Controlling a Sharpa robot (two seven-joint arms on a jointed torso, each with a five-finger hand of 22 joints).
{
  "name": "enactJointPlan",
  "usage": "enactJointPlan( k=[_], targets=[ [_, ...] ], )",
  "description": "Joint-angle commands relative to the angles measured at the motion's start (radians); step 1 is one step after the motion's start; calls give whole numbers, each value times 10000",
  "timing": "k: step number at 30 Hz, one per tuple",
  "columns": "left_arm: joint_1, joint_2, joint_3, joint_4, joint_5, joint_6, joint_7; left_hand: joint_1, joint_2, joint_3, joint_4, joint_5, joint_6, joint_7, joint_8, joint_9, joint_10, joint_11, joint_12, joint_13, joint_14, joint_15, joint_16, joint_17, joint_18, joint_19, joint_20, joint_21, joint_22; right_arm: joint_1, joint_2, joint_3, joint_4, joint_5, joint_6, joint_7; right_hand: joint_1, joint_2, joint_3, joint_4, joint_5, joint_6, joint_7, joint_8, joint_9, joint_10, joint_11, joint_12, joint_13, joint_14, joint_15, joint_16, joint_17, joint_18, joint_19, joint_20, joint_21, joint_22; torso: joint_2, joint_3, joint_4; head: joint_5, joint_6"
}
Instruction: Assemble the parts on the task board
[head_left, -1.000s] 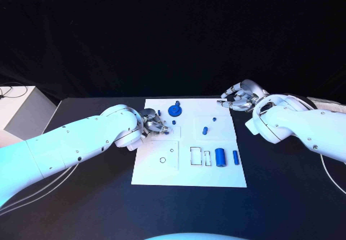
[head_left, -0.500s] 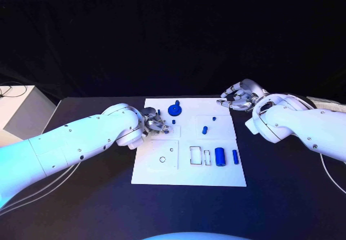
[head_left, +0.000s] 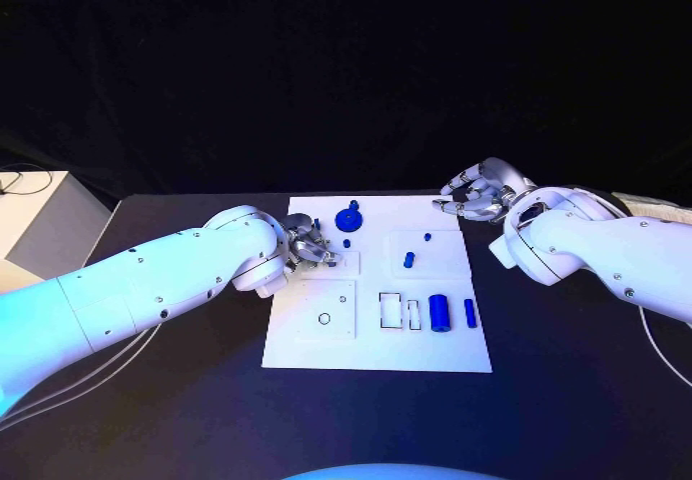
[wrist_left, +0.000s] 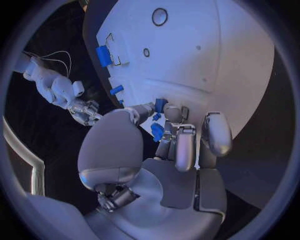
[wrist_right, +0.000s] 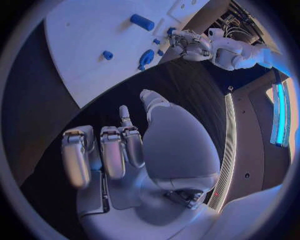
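The white task board (head_left: 378, 340) lies mid-table. My left hand (head_left: 309, 247) hovers at the board's left edge, near its far end, and pinches a small blue part (wrist_left: 160, 105) between thumb and a finger. Just beyond it lie a blue disc with a knob (head_left: 351, 218) and a tiny blue piece (head_left: 346, 242). A blue peg (head_left: 410, 260) and a small stud (head_left: 427, 238) sit in the far right field. A thick blue cylinder (head_left: 438, 311) and a slim one (head_left: 470, 313) lie near the outlined slots (head_left: 392, 310). My right hand (head_left: 476, 196) hangs off the board's far right corner, fingers curled, holding nothing.
A white box (head_left: 41, 222) stands at the table's far left edge. Black table surface (head_left: 173, 400) surrounds the board on all sides. A small ring outline (head_left: 325, 320) marks the board's left field.
My left hand has sunk slightly, almost in place, with the small part. The right hand and the loose parts have stayed put.
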Motion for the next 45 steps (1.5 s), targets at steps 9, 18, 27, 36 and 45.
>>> enactJointPlan(
  k=[9, 18, 27, 36, 45],
  targets=[
    [-55, -63, 19, 314, 278, 69, -42, 266, 148, 1993, -1551, 213, -201, 94, 289, 71, -18, 43, -149, -107, 652, 0, -7, 1765, 70, 8, -49, 71, 39, -32, -2, 0, 26, -114, 194, 5, -75, 35, -65, 0, 39, -71, -10, 26, -15, 235, -5, -20, 1869, 1076, 26, 40, 2628, -144, 1048, 4, 22, 2633, 4, -8, 0, -6, 26],
    [-59, -236, 472, 613, 404, 200, -29, 250, 164, 2063, -1596, 221, -212, 111, 323, 94, 11, 57, -141, -97, 661, 11, 3, 1784, 71, 6, -40, 74, 41, -53, -4, 0, 22, -120, 204, 4, -75, 35, -65, 0, 39, -71, -10, 26, -15, 235, -5, -20, 1869, 1076, 26, 40, 2628, -144, 1048, 4, 22, 2633, -4, 2, 6, -14, 35],
    [-46, -449, 930, 702, 575, 751, -51, 241, 181, 2122, -1636, 210, -225, 124, 348, 113, 6, 65, -166, -141, 671, 19, 17, 1809, 77, -11, -33, 64, 22, -60, 0, 0, 11, -150, 205, -5, -75, 35, -65, 0, 39, -71, -10, 26, -15, 235, -5, -20, 1869, 1076, 26, 40, 2628, -144, 1048, 4, 22, 2633, -22, 4, 21, 1, 41],
    [40, -427, 1073, 375, 907, 1871, -67, 228, 185, 2220, -1731, 201, -275, 166, 360, 132, -113, 98, -294, -312, 654, 46, 1, 1779, 100, -94, -14, 7, -69, -65, 9, -1, -1, -180, 201, -13, -75, 35, -65, 0, 39, -71, -10, 26, -15, 235, -5, -20, 1869, 1076, 26, 40, 2628, -144, 1048, 4, 22, 2633, -10, 16, -13, -2, 53],
    [505, 20, 1060, -703, 1267, 4024, -147, 63, 529, 2457, -1862, 179, -534, 322, 249, 129, -533, 242, -668, -822, 496, 173, -145, 1507, 180, -400, 95, -199, -382, -64, 22, -1, 19, -213, 183, -19, -79, 36, -69, 0, 53, -71, -11, 31, -15, 242, -7, -14, 1873, 1072, 23, 34, 2614, -144, 1048, 2, 22, 2633, 8, 17, -25, -7, 52]
  ],
)
